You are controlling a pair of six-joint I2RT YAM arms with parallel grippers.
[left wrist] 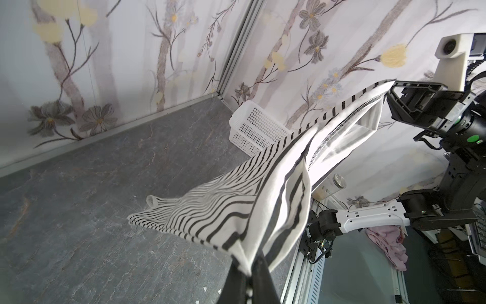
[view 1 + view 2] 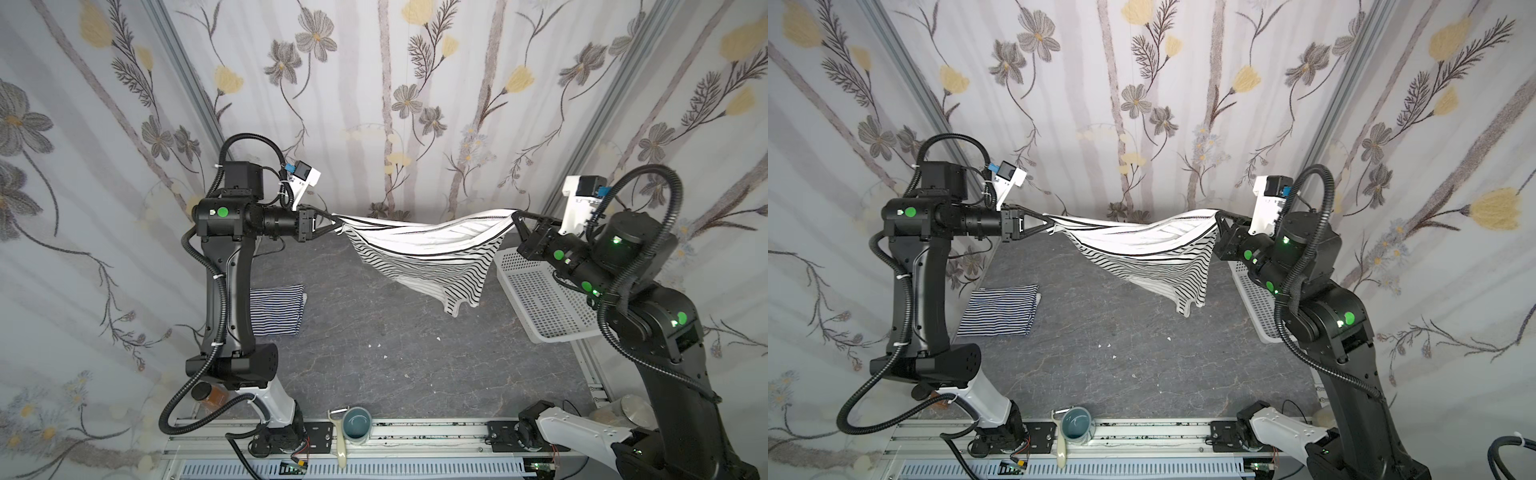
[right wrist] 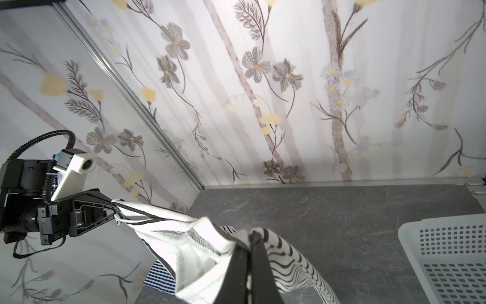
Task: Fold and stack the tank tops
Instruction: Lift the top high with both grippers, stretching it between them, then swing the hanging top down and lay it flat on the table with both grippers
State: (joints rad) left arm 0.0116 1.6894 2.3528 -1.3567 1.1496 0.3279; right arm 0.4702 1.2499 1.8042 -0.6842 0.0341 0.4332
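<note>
Left tool (image 2: 336, 218), right tool (image 2: 517, 215) pinch tank top (image 2: 415, 246) slung between.

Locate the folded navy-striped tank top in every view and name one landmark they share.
Both top views: the navy-striped tank top lies folded, left of centre.
Left wrist: not in it.
Right wrist: a sliver peeks out beneath the hanging black-striped tank top.
Shared landmark: the white basket, in all four.
</note>
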